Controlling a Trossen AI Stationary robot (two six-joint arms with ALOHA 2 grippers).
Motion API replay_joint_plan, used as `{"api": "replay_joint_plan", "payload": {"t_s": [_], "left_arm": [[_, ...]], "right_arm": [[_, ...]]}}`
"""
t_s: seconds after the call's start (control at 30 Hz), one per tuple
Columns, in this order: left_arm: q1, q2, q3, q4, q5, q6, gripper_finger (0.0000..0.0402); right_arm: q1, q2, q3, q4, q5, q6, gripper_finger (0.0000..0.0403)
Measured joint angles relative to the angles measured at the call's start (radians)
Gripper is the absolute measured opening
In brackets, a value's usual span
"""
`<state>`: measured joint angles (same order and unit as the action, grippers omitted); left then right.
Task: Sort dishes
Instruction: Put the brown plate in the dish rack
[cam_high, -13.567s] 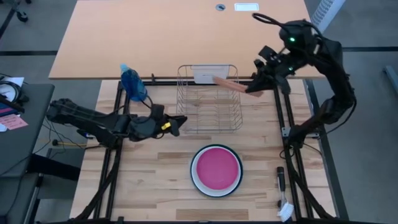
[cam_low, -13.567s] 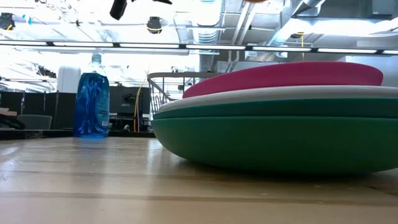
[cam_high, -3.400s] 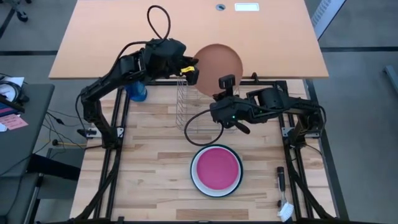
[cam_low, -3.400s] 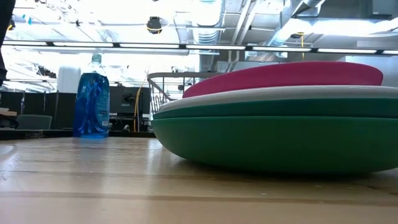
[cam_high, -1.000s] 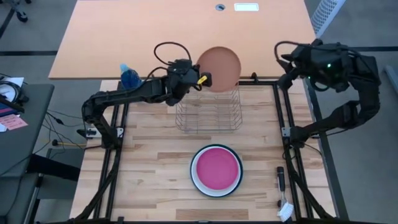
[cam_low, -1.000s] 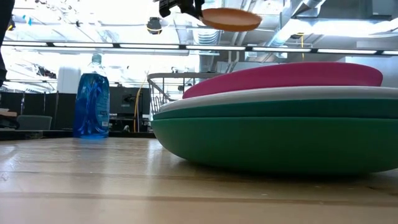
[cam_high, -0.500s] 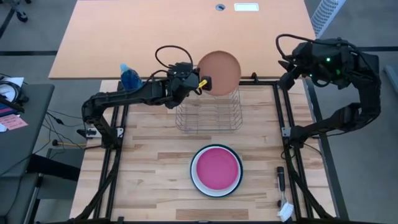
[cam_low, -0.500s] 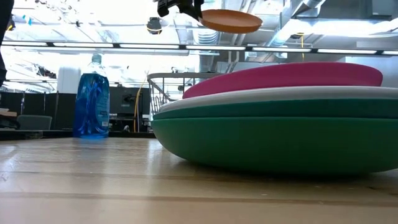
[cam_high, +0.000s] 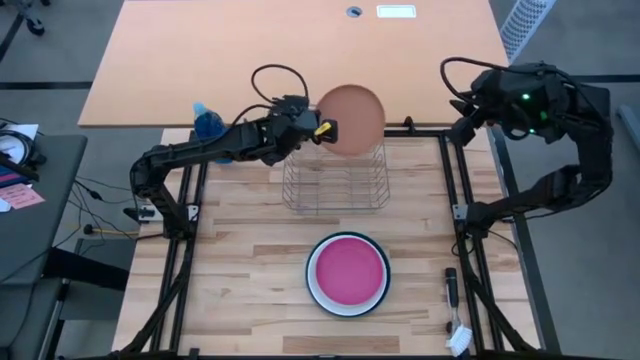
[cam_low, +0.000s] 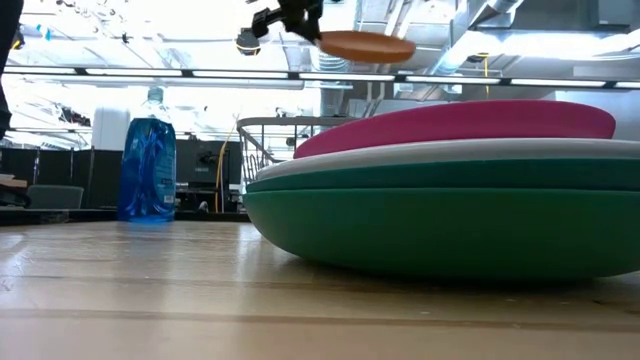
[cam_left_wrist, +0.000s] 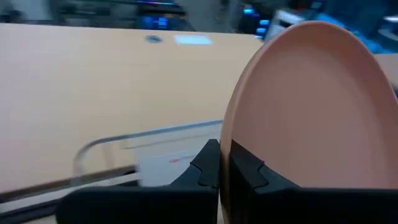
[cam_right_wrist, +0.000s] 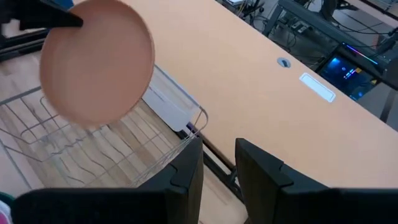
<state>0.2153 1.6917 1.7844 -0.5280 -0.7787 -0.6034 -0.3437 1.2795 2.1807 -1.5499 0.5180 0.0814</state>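
Plate stack: near you, the magenta-pink plate (cam_high: 348, 271) tops the stack, with a white plate (cam_low: 420, 153) and the dark green plate (cam_low: 440, 225) under it; all of these wait at the front of the table (cam_high: 240, 290), untouched.

Dish rack: beyond the stack stands the wire dish rack (cam_high: 335, 180); you can see no plate seated in its slots.

What has changed: over the last second the salmon-orange plate (cam_high: 350, 119) has drifted slightly toward the rack's near edge and sunk a little in the low view. It hangs above the rack, not in it.

Left gripper: your left gripper (cam_high: 322, 130) is clamped on that plate's rim, fingers (cam_left_wrist: 208, 163) narrow on either side of the edge.

What it means: judging by this, you are lining up to slot the first dish; the plate seems to need tipping upright before it can enter.

In the way: the rack's top wire sits just under the plate, and the blue spray bottle (cam_high: 208, 124) stands close beside your left arm.

Right gripper: your right gripper (cam_right_wrist: 217, 163) waits raised at the far right corner, fingers apart, holding nothing.
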Motion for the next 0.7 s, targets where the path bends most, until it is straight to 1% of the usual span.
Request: {"api": "replay_joint_plan", "payload": {"t_s": [0.1, 0.17, 0.33, 0.43, 0.53, 0.7], "left_arm": [[0.000, 0.000, 0.000, 0.036, 0.111, 0.084, 0.0000], [-0.006, 0.000, 0.000, 0.001, 0.144, 0.090, 0.0000], [-0.028, 0.000, 0.000, -0.129, 0.136, -0.018, 0.0000], [-0.053, 0.000, 0.000, -0.174, 0.123, -0.065, 0.0000], [-0.087, 0.000, 0.000, -0.169, 0.091, -0.067, 0.0000], [-0.117, 0.000, 0.000, -0.187, 0.078, -0.067, 0.0000]], "right_arm": [[-0.014, 0.030, 0.000, 0.041, 0.000, -0.008, 0.0099], [-0.022, 0.058, 0.000, 0.057, -0.021, -0.031, 0.0099], [-0.047, 0.138, 0.000, 0.078, -0.194, -0.145, 0.0099], [-0.052, 0.185, 0.000, 0.079, -0.277, -0.169, 0.0099], [-0.052, 0.219, 0.000, 0.088, -0.332, -0.169, 0.0099], [-0.049, 0.232, 0.000, 0.092, -0.360, -0.167, 0.0099]]}}
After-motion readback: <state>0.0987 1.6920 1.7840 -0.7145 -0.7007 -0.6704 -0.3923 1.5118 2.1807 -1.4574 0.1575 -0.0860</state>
